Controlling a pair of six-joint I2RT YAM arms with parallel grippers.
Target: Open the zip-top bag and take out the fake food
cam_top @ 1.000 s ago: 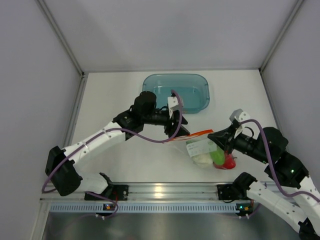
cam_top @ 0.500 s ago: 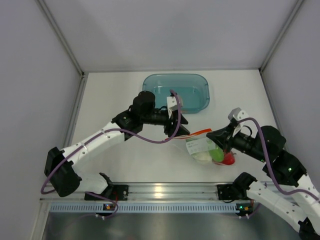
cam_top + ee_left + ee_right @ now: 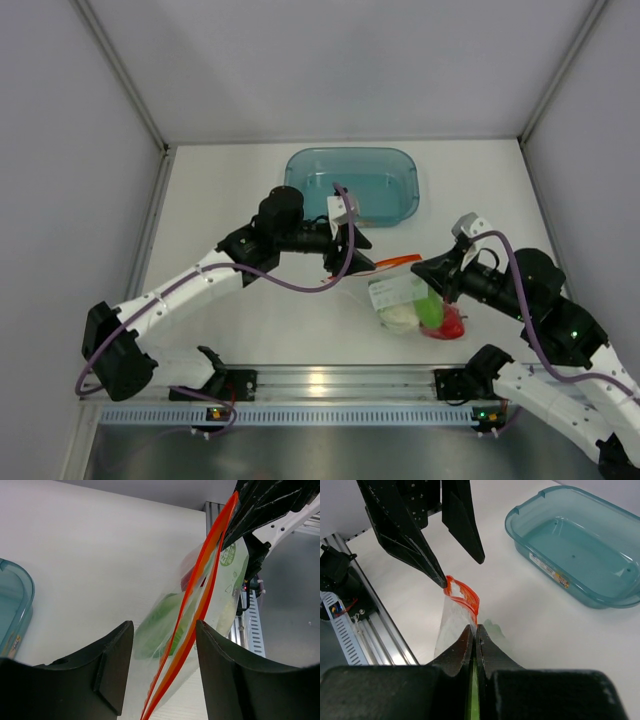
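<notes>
Drawn slightly back, the left gripper [image 3: 164,630] is held open astride the zip-top bag [image 3: 398,293], whose strip is pinched by the closed right gripper [image 3: 474,630]; opening is judged barely begun.

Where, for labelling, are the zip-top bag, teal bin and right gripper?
zip-top bag [image 3: 222,530]: left wrist view, on its orange-red zip strip.
teal bin [image 3: 385,190]: top external view, on its bare floor.
right gripper [image 3: 474,627]: right wrist view, midway between its fingertips.
</notes>
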